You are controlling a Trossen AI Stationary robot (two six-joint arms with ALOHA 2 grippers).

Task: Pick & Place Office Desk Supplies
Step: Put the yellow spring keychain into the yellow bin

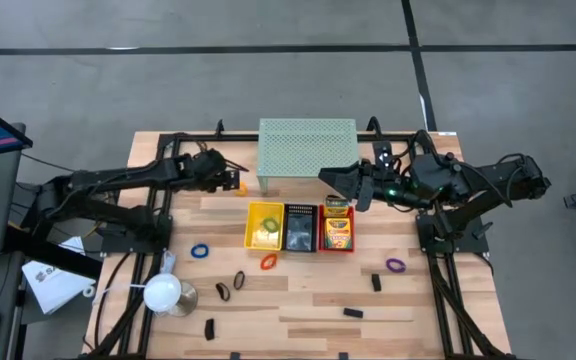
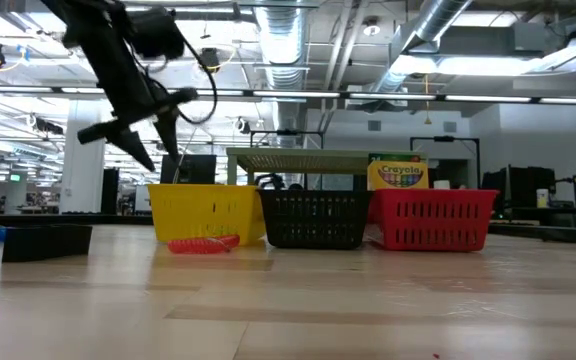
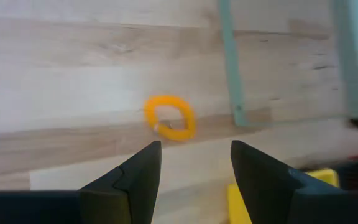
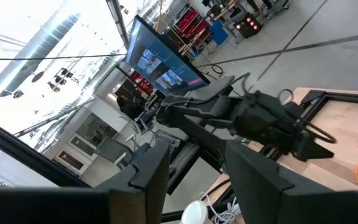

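My left gripper (image 3: 194, 180) hangs open above the orange ring band (image 3: 169, 117), which lies flat near the mesh shelf's leg (image 3: 231, 68). If I descend off-centre, one finger may push the ring away. My right gripper (image 1: 340, 181) waits open above the baskets.

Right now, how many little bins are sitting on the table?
3, in a row before the mesh shelf: yellow bin, black bin in the middle, red bin.

Two dark jointed arms, black cables, dark two-fingered hands.
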